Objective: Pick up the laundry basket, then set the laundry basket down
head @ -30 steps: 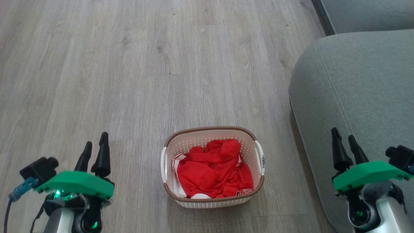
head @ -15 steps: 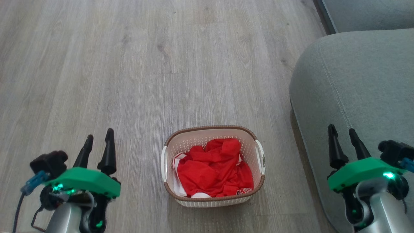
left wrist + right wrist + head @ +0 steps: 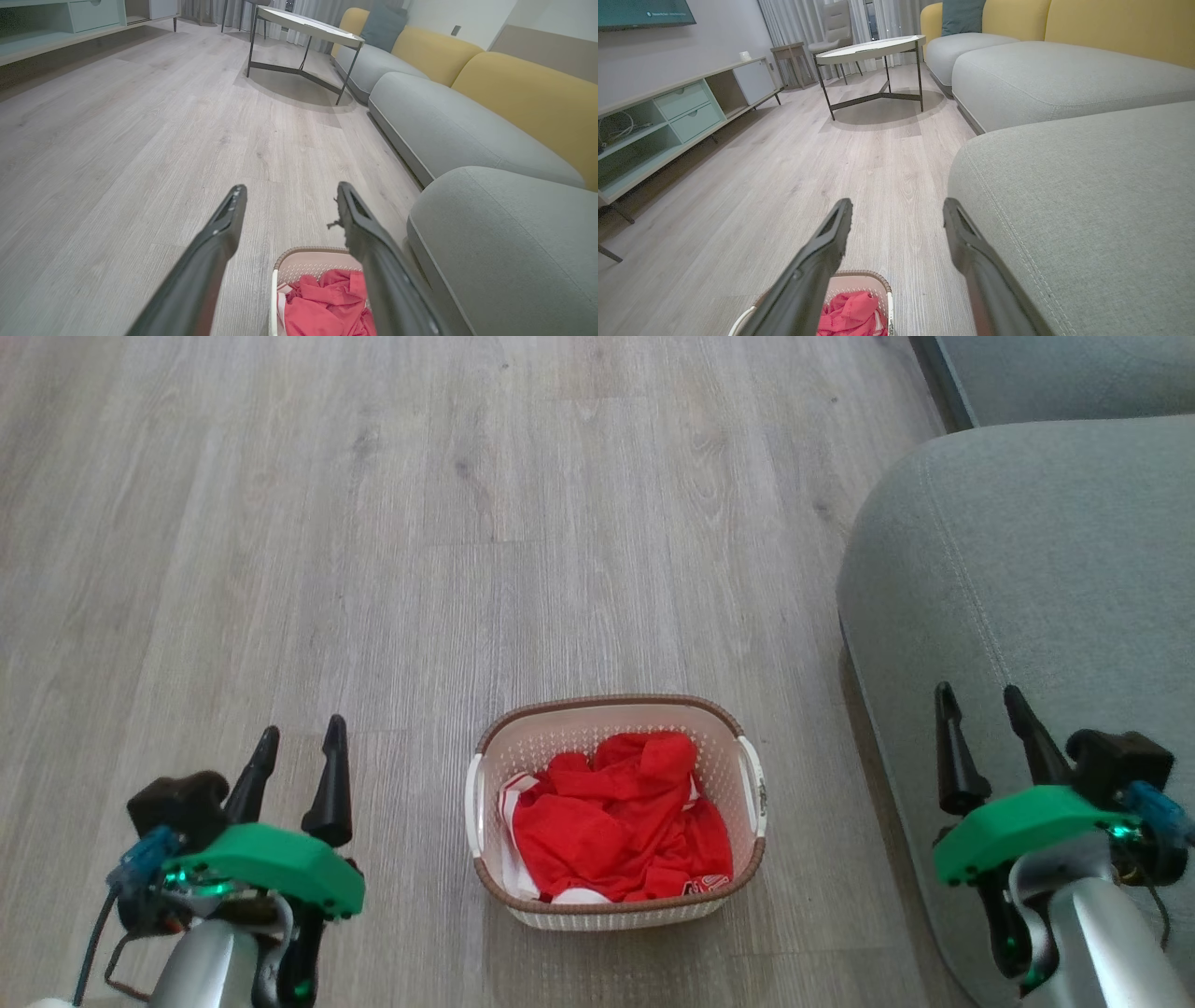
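Left gripper [image 3: 302, 728] and right gripper [image 3: 978, 691] both hold their fingers parted, gripping nothing. Between them, apart from each, the laundry basket [image 3: 611, 917] sits on the wooden floor [image 3: 467, 569], holding red clothing [image 3: 616, 831]. A grey sofa [image 3: 1027, 569] lies at right.

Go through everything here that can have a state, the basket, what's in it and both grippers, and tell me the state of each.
laundry basket: upright on the floor, not gripped, loaded.
red clothing: crumpled, lying inside the laundry basket.
left gripper: open, empty, apart from the basket's left side.
right gripper: open, empty, seen against the grey sofa.
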Available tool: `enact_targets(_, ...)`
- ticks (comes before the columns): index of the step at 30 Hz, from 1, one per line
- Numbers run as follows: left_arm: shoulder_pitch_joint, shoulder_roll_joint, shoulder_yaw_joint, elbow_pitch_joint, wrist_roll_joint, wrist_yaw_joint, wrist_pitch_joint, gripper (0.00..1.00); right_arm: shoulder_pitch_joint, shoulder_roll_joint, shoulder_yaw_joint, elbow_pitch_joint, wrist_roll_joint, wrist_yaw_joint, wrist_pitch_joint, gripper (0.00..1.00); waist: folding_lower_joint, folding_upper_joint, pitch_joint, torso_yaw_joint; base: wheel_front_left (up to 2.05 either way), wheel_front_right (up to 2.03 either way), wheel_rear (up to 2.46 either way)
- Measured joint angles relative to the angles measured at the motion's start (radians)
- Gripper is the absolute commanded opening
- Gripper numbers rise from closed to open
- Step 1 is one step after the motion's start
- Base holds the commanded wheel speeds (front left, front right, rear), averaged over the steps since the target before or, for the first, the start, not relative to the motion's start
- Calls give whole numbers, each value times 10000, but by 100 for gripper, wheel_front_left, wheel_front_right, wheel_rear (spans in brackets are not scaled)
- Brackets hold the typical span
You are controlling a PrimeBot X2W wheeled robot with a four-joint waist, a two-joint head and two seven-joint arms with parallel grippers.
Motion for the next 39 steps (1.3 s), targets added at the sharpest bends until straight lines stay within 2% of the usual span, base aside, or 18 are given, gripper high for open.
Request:
enact_targets(28, -411, 40, -188, 343, 2102, 443, 12, 100, -279, 0, 144, 353, -2282, 0, -763, 100, 0, 0, 173, 41, 0, 0, 0)
enact_targets(39, -424, 111, -236, 341, 2130, 545, 12, 100, -389, 0, 144, 359, -2219, 0, -763, 100, 0, 0, 302, 20, 0, 0, 0)
